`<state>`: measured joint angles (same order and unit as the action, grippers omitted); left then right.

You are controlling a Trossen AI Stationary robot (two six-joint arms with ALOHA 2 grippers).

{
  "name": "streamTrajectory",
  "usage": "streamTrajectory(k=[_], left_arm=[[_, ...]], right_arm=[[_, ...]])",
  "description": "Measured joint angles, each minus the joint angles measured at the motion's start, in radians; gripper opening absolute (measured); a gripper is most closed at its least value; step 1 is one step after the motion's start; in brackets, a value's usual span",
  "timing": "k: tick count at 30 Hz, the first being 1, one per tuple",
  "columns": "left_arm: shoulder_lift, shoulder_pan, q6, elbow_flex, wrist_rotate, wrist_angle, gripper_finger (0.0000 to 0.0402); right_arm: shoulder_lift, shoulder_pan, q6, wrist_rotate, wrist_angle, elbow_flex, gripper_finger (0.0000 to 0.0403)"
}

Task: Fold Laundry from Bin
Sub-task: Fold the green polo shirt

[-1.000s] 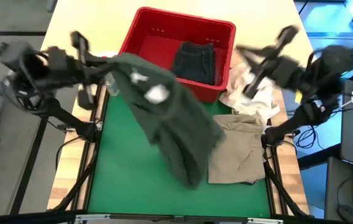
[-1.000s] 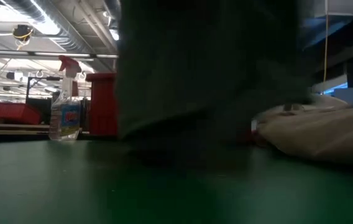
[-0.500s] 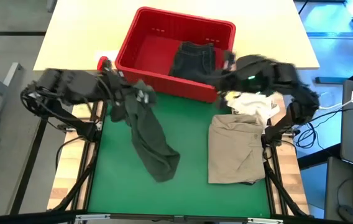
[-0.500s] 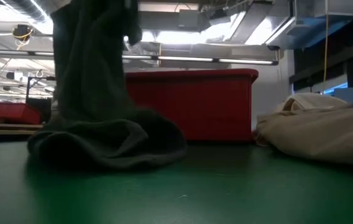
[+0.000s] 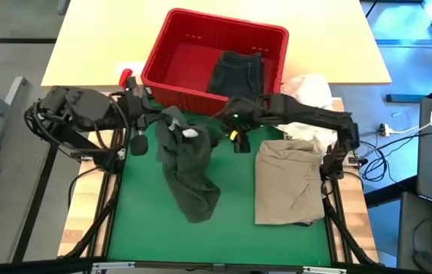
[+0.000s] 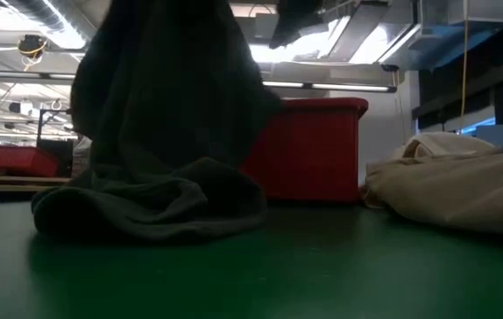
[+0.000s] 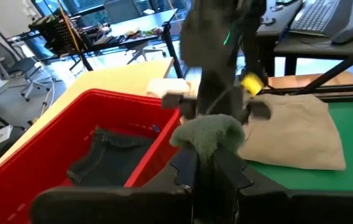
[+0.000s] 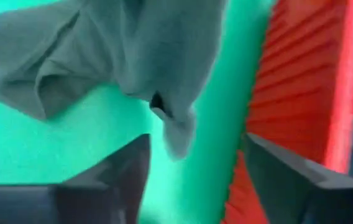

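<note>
Left gripper [image 5: 164, 122] stays clamped on the top edge of the dark green garment [image 5: 188, 164], holding it up just in front of the near wall of the red bin [image 5: 172, 84]; left wrist view shows the cloth bunched between its closed fingers [image 7: 192, 171]. The garment's lower part is heaped on the green mat [image 5: 140, 221], about where it was half a second ago, but the upper part is now spread wider to the right.

Right arm has moved: half a second ago its gripper was over the bin's near right corner, now the right gripper [image 5: 231, 129] has swung left and sits just beside the garment's raised right edge. Its jaws stand apart, with the cloth edge hanging between the fingers [image 8: 127, 168], not pinched.

Unchanged: one dark garment [image 5: 239, 74] inside the bin at its right side, folded khaki garment [image 5: 290, 183] on the mat's right, white cloth bundle [image 5: 309, 91] just beyond it beside the bin.
</note>
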<state>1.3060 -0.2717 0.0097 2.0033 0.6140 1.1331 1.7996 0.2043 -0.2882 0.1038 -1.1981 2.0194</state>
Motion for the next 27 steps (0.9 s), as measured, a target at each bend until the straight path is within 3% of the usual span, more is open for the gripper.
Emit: streamTrajectory(k=[8, 12, 14, 17, 24, 27], left_arm=[[0.002, -0.027, 0.025, 0.000, -0.003, 0.000, 0.0018], [0.002, -0.027, 0.027, 0.000, -0.003, -0.005, 0.0018], [0.002, -0.027, 0.027, 0.000, -0.003, -0.005, 0.0018], [0.002, -0.026, 0.028, 0.000, -0.002, -0.005, 0.0018], [0.002, -0.026, 0.029, 0.000, 0.001, -0.006, 0.0018], [0.002, -0.026, 0.029, 0.000, 0.003, -0.008, 0.0018]], right_arm=[[-0.015, 0.018, -0.094, -0.138, 0.360, -0.247, 0.0367], [-0.033, 0.063, -0.066, -0.396, 0.535, -0.299, 0.0396], [-0.031, 0.073, -0.047, -0.464, 0.596, -0.322, 0.0397], [-0.012, 0.071, -0.024, -0.457, 0.664, -0.347, 0.0389], [0.003, 0.058, -0.080, -0.435, 0.587, -0.353, 0.0364], [0.003, 0.056, -0.031, -0.455, 0.598, -0.352, 0.0344]])
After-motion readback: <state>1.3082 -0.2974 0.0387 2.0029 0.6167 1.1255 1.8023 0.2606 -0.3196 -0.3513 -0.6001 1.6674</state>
